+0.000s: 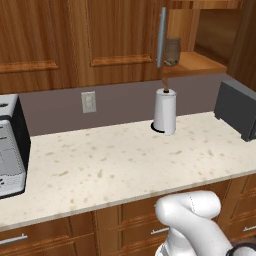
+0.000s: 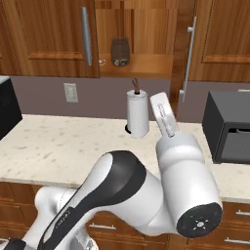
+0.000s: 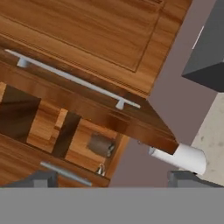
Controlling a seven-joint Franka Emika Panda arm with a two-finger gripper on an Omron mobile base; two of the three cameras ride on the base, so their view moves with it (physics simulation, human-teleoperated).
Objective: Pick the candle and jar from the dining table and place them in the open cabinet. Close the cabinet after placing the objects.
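Note:
The cabinet stands open above the counter. On its shelf sits the jar, also seen from the left and from the hand. A tiny pale object stands beside the jar at the shelf's edge. It looks like the candle, but it is too small to be sure. My gripper is open and empty, raised over the counter and aimed up at the cabinet, well short of the shelf. A long silver door handle crosses the hand view above the opening. The dining table is out of view.
A white paper-towel roll stands on the speckled counter just below the opening. A dark appliance sits at the right, a toaster at the left. A wall outlet is on the backsplash. Drawers run under the counter.

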